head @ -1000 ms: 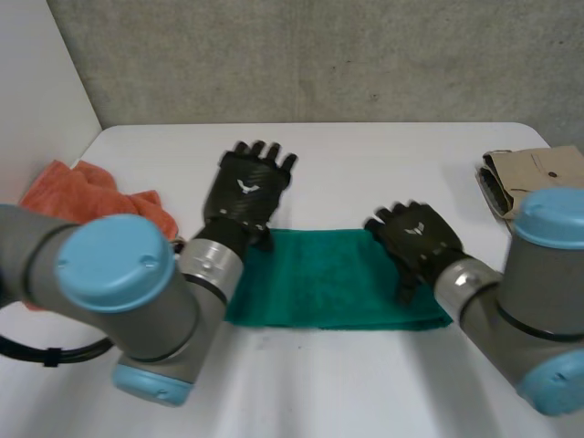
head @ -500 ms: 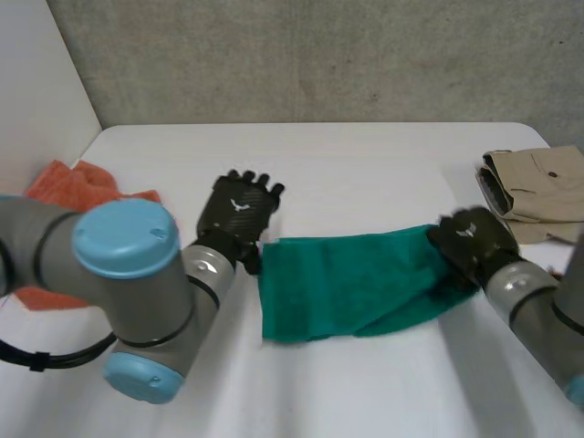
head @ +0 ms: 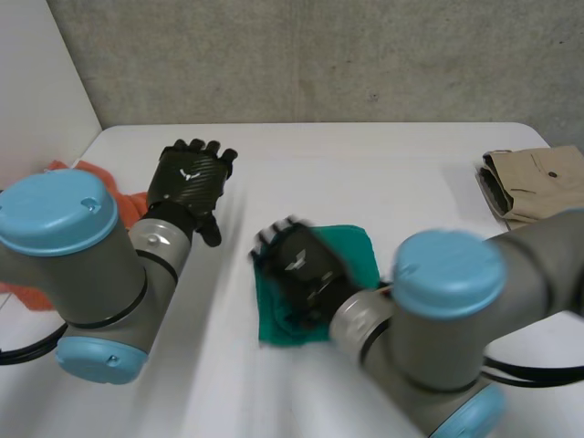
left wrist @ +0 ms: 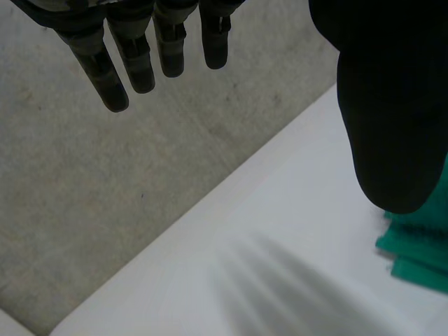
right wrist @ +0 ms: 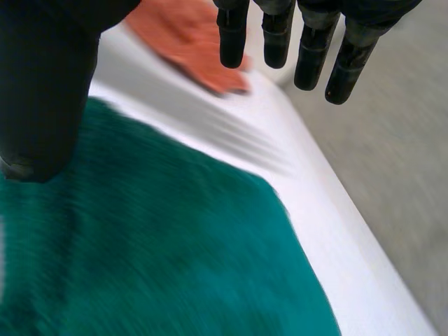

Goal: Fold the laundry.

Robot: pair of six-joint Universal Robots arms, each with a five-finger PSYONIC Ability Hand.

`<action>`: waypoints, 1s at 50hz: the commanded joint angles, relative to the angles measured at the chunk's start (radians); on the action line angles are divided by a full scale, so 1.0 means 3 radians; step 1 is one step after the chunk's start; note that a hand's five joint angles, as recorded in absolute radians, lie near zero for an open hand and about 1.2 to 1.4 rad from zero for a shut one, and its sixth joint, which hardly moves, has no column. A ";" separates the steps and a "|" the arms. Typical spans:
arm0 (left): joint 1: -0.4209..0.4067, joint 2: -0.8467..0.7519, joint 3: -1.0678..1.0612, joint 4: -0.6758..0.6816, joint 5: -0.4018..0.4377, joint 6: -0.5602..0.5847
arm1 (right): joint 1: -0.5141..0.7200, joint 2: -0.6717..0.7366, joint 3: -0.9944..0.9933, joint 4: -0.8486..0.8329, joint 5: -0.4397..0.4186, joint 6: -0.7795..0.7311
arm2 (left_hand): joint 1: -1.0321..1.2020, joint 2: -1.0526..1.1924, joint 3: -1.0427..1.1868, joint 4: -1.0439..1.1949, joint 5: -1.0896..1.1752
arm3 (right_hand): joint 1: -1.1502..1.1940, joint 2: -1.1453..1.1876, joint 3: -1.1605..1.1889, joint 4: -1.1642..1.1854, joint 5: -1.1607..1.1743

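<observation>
A green cloth (head: 358, 251) lies folded into a small square on the white table (head: 383, 173), near the middle. My right hand (head: 299, 268) reaches across above its left part, fingers straight and thumb spread; in the right wrist view the green cloth (right wrist: 175, 259) lies flat under the right hand (right wrist: 42, 84) and nothing is pinched. My left hand (head: 189, 177) hovers left of the cloth and apart from it, fingers straight. In the left wrist view a corner of the green cloth (left wrist: 420, 245) lies beside the left hand's thumb (left wrist: 392, 105).
A crumpled orange cloth (head: 126, 206) lies at the table's left edge, partly behind my left arm; the orange cloth (right wrist: 189, 42) also lies beyond my right fingertips. Folded beige trousers (head: 534, 187) rest at the right edge. A grey wall stands behind the table.
My right hand swept left with the cloth's right end, laying it over the left half, and its fingers have opened. My left hand drew back left, off the cloth.
</observation>
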 commanded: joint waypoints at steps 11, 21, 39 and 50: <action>-0.0889 -0.0781 0.0791 -0.0219 0.0071 -0.0662 | -0.1187 -0.0615 0.0389 0.0508 0.0003 0.1705 | 0.0059 0.0009 -0.0020 0.0000 -0.0056 | -0.0084 -0.0146 -0.0130 -0.0193 -0.0196; -0.0915 -0.1252 0.1129 -0.0838 -0.0077 -0.0621 | -0.1141 -0.0109 0.0088 0.0538 0.0049 0.1705 | 0.0088 0.0038 0.0009 0.0029 -0.0026 | -0.0084 -0.0146 -0.0130 -0.0193 -0.0196; -0.0644 -0.1211 0.0745 -0.0966 -0.0502 -0.0017 | -0.0491 0.0566 -0.0408 0.0666 0.0120 0.1307 | 0.0039 -0.0011 -0.0040 -0.0020 -0.0075 | -0.0084 -0.0146 -0.0130 -0.0193 -0.0196; -0.0603 -0.0971 0.0760 -0.0961 -0.0441 -0.0033 | -0.0512 0.0536 -0.0434 0.0769 0.0483 0.1071 | 0.0020 -0.0030 -0.0060 -0.0039 -0.0095 | -0.0084 -0.0146 -0.0130 -0.0193 -0.0196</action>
